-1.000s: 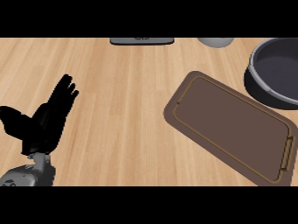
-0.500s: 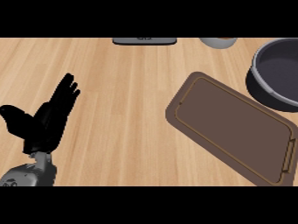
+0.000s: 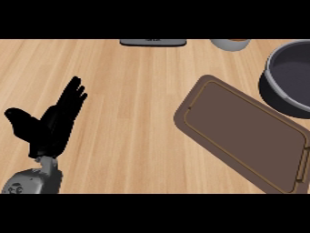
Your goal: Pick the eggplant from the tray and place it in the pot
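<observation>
At the frame's lower left the left hand (image 3: 50,125) rests open, fingers pointing up. The brown tray (image 3: 247,136) lies tilted at right of centre, with the dark pot (image 3: 298,79) just beside its upper right edge.

A dark device (image 3: 153,42) lies at the wooden worktop's (image 3: 137,104) far edge. A pale cup (image 3: 230,44) stands near it.

Tray (image 3: 247,141) lies right of left hand (image 3: 50,125); pot (image 3: 299,79) behind it.
</observation>
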### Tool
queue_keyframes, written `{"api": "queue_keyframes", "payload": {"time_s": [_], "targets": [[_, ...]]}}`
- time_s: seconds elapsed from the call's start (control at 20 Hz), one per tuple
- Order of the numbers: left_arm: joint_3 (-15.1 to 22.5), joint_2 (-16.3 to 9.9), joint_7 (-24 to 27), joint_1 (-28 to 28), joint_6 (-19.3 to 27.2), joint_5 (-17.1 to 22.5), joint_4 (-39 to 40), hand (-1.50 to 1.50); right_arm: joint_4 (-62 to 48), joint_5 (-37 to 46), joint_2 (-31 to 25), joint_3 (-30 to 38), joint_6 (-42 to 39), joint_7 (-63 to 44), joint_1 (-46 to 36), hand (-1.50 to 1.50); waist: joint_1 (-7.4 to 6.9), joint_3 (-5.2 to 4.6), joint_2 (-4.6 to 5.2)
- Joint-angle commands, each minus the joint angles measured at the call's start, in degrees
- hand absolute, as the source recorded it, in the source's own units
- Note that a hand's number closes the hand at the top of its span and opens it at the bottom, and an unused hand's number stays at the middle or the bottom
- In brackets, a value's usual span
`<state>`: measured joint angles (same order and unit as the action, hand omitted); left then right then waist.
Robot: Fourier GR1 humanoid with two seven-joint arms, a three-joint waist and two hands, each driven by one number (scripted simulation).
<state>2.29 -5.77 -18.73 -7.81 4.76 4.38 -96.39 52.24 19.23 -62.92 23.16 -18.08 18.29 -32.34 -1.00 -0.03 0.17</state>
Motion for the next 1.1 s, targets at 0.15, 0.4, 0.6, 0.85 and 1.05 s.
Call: {"api": "queue_keyframes", "payload": {"time_s": [0.15, 0.4, 0.6, 0.85, 1.05], "targets": [[0.16, 0.75, 0.62, -0.31, -0.42, -0.03, 0.45, 0.0, -9.96, 7.24, 3.25, -7.66, 2.89, -4.07, -12.64, 1.5, -0.88, 0.04, 0.27], [-1.21, 0.24, 0.32, -2.1, -0.16, -0.24, 1.5, 0.0, -17.18, 11.09, 8.15, -10.2, 7.05, 0.4, -15.82, 1.5, -0.66, 0.07, 0.36], [-1.72, -0.48, -1.52, -2.84, -0.92, 0.92, -0.59, 0.0, -21.88, 14.01, 10.71, -13.41, 5.68, 2.72, -17.02, 1.5, -1.18, 0.09, 0.49], [0.76, 1.54, -0.18, -2.78, 1.0, -2.3, 1.04, 0.0, -28.5, 10.24, 13.88, -9.58, 1.6, -4.62, -19.27, -1.5, -0.36, 0.08, 0.32], [-0.54, -0.18, -1.09, -1.36, -0.84, -0.67, -0.44, 0.0, -34.21, 7.34, 14.89, -6.53, -1.89, -4.09, -22.41, -1.5, -1.26, 0.14, 0.56]]}}
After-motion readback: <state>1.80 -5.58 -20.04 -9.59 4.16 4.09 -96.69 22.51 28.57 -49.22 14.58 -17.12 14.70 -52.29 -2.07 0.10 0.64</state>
